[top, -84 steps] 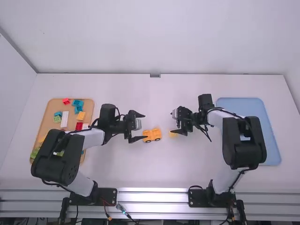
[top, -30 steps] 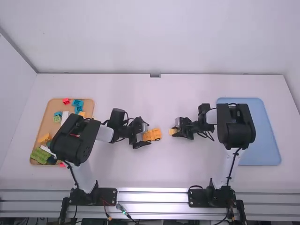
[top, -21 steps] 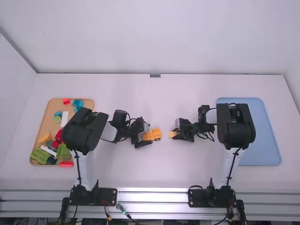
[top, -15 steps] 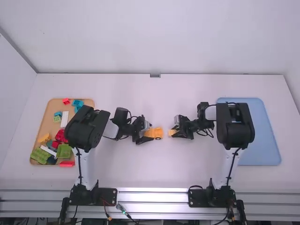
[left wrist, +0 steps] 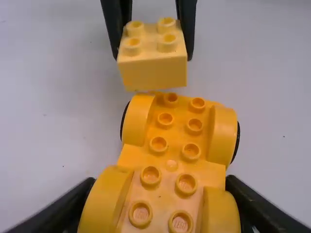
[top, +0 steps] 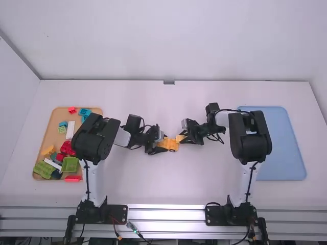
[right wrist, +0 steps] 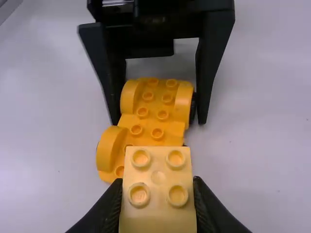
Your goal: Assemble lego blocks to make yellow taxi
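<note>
The left gripper (top: 161, 144) is open around one end of the orange-yellow wheeled base (top: 171, 146) in mid-table; the left wrist view has this gripper (left wrist: 160, 206) across the near wheels, studs up. The right gripper (top: 182, 139) stands at the base's other end, shut on a pale yellow two-by-two brick (top: 179, 138). In the right wrist view that gripper (right wrist: 157, 194) has its fingers on both sides of the brick (right wrist: 158, 213), which covers part of the base (right wrist: 150, 124). Whether brick and base touch, I cannot tell.
An orange-brown tray (top: 52, 122) of mixed bricks lies at the left, partly under the left arm. A light blue tray (top: 286, 148) lies at the right, behind the right arm's links.
My left gripper has moved in around the base, which sits slightly farther right. My right gripper has closed on the brick and carried it left and slightly away from the camera, to the base.
</note>
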